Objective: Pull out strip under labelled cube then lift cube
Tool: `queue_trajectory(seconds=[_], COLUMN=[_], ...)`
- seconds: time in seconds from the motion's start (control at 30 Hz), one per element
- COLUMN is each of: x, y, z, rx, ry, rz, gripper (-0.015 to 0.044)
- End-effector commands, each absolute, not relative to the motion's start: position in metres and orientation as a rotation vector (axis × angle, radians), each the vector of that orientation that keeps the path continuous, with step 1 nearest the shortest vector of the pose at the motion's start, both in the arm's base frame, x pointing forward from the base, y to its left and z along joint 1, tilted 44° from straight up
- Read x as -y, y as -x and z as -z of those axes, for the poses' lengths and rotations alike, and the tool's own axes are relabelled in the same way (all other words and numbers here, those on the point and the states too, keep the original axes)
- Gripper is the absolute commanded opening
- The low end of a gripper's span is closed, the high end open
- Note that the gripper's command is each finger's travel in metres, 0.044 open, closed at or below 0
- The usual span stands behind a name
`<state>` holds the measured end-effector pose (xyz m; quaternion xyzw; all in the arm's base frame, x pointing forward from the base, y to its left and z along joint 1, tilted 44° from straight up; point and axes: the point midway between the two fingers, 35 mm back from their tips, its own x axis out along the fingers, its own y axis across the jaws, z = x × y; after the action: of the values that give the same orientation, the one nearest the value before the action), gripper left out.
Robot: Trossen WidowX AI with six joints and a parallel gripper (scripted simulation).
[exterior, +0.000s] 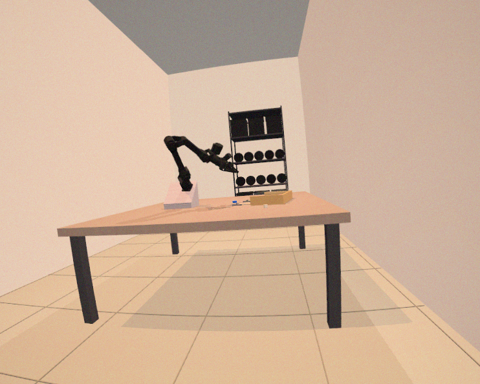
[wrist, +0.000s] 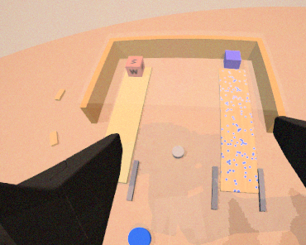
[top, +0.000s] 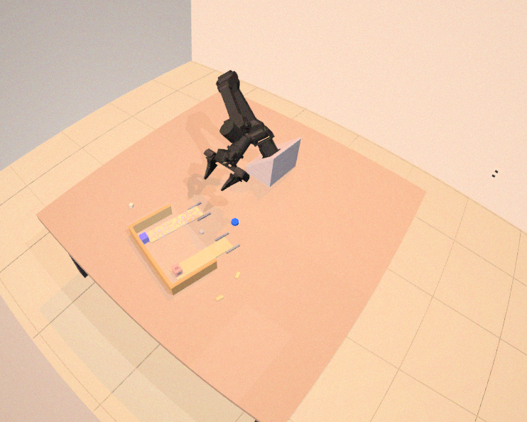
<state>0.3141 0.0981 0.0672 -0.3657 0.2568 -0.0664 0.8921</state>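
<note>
The labelled cube (top: pixel 177 269) (wrist: pixel 135 66) is pink with dark letters, S and W showing in the wrist view. It rests on the far end of a plain yellow strip (top: pixel 207 257) (wrist: pixel 128 120). A purple cube (top: pixel 143 238) (wrist: pixel 232 59) with no visible letters stands at the far end of a speckled strip (top: pixel 175 222) (wrist: pixel 238 132); whether it rests on that strip is hard to tell. My gripper (top: pixel 213 183) (wrist: pixel 199 133) is open and empty, high above the table, short of the strips' near ends. The left finger hides part of the plain strip's near end.
An orange three-sided wall (top: pixel 193 276) (exterior: pixel 267 200) (wrist: pixel 186 49) encloses the cubes, its open side facing the arm. Grey rails (wrist: pixel 132 180) (wrist: pixel 214 187) flank the strips' near ends. A grey disc (wrist: pixel 178 151) lies between the strips, a blue disc (top: pixel 234 222) (wrist: pixel 139 237) nearer the arm.
</note>
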Motion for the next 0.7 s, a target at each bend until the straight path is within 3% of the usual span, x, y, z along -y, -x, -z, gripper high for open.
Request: queue_trajectory(seconds=[0.0, 0.23, 0.67], x=[-0.098, -0.098, -0.125], y=[-0.313, -0.313, -0.378], z=[-0.066, -0.066, -0.011], rx=[-0.537, -0.537, -0.882], ry=[0.771, 0.771, 0.66], rz=[0.137, 0.137, 0.236], gripper=[0.04, 0.04, 0.0059])
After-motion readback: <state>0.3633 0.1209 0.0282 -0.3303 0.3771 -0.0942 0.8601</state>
